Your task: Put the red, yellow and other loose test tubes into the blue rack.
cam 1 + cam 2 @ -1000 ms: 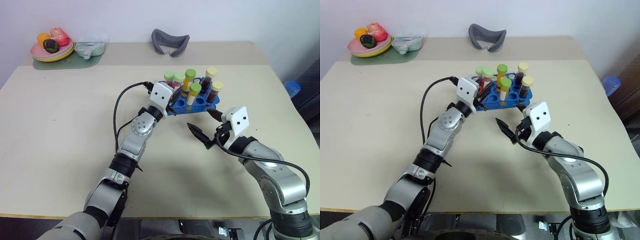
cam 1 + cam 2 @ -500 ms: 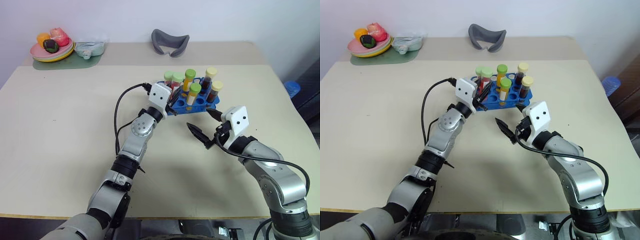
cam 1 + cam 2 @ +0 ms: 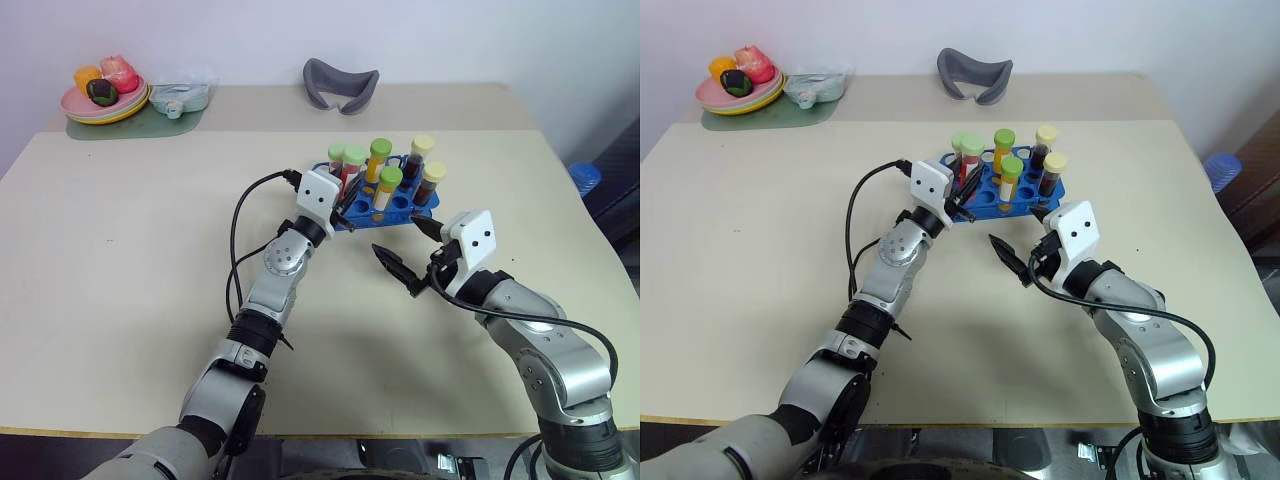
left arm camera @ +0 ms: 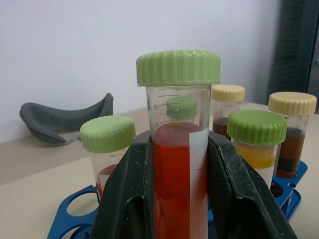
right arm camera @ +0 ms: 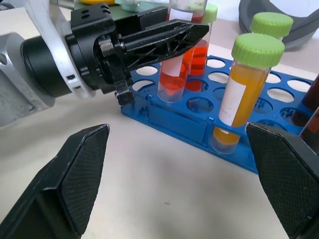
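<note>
The blue rack (image 3: 398,207) stands mid-table with several capped test tubes upright in it: yellow-orange ones with green caps (image 3: 389,181) and dark-brown ones with cream caps (image 3: 432,173). My left gripper (image 3: 345,196) is at the rack's near-left corner. It is shut on a red test tube (image 4: 178,164) with a pale-green cap. That red tube (image 5: 174,74) stands upright with its lower end in a rack hole. Another red tube (image 5: 201,47) stands just behind it. My right gripper (image 3: 397,236) is open and holds nothing, hovering just in front of the rack.
A grey curved object (image 3: 341,84) lies at the table's far edge. At the far left, a plate of fruit (image 3: 104,101) and a pale item (image 3: 180,97) rest on a green mat. Bare tabletop lies left of and in front of the rack.
My left forearm has shifted slightly, while its gripper and the red tube stay at the rack. The right arm has not moved.
</note>
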